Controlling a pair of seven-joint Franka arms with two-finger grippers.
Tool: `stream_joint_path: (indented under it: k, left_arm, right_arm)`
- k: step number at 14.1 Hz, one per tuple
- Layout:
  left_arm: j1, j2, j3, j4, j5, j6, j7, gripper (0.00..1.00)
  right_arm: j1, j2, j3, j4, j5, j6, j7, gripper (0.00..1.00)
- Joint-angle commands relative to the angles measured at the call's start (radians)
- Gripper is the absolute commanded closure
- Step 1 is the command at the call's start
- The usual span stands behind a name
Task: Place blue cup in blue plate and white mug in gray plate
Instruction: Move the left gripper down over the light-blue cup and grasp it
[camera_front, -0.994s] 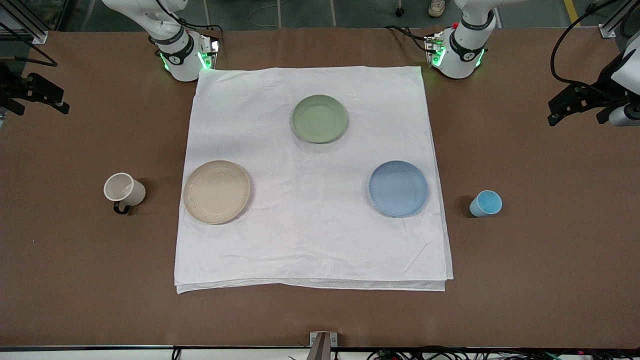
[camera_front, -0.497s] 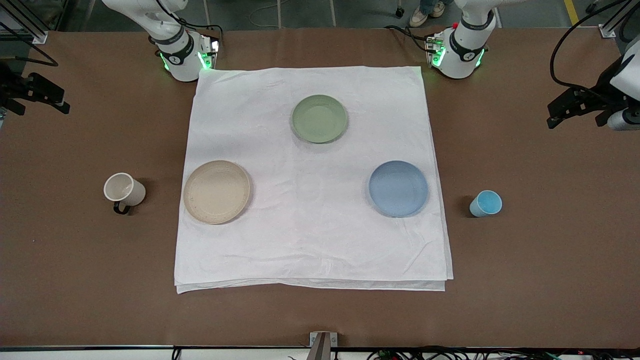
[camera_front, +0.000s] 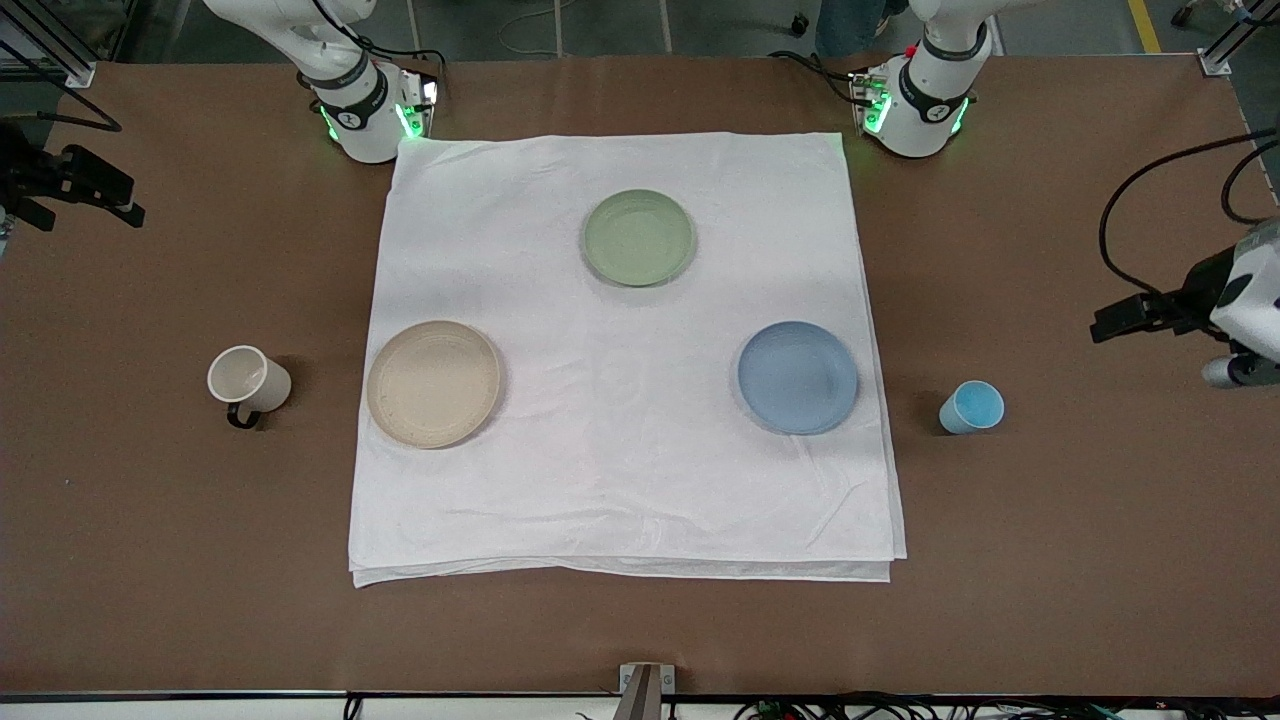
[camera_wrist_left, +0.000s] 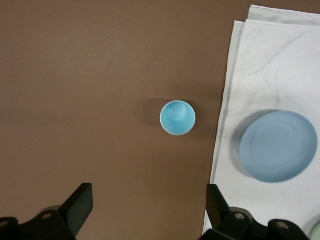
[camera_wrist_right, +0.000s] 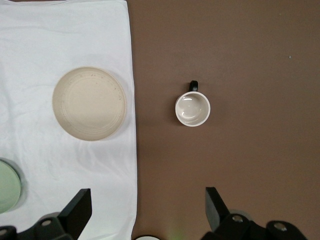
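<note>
Nothing is picked up yet, so the first job looks like reaching for the cups. The left gripper hangs over the bare brown table at the left arm's end, near the blue cup. Its two fingers are spread wide apart and hold nothing. The right gripper hangs over the table at the right arm's end, also spread wide and holding nothing.

The blue cup stands upright on the table, just beside the edge of the white cloth, with the blue plate close by on the cloth. The white mug stands upright on the table too, near the gray plate, which lies on the cloth.

To do this well, the left gripper should probably come straight down over the cup, with one finger on each side. The cup is small, smooth and gets thinner toward the bottom, so a soft, even squeeze seems best, or it may slip or tip. The mug is round with straight sides and a dark loop handle. Its handle should stay out of the fingers' way. The plates are flat and round with low rims. The cloth is thin and a bit wrinkled. A green plate is not needed.
</note>
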Motion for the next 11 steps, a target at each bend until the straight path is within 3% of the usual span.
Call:
stream_joint_path:
  k: [1, 9, 11]
  left_arm:
    - [-0.008, 0.082, -0.005, 0.012, 0.019, 0.053, -0.012, 0.00]
    - [0.012, 0.132, -0.002, -0.366, 0.019, 0.519, -0.006, 0.00]
    - [0.013, 0.138, -0.002, -0.393, 0.019, 0.539, -0.005, 0.01]
  right_arm:
    - [0.000, -0.014, -0.001, -0.003, 0.000, -0.007, -0.007, 0.00]
    - [-0.005, -0.006, -0.004, 0.023, 0.000, -0.007, -0.004, 0.00]
    - [-0.005, -0.005, -0.004, 0.023, 0.000, -0.007, -0.002, 0.00]
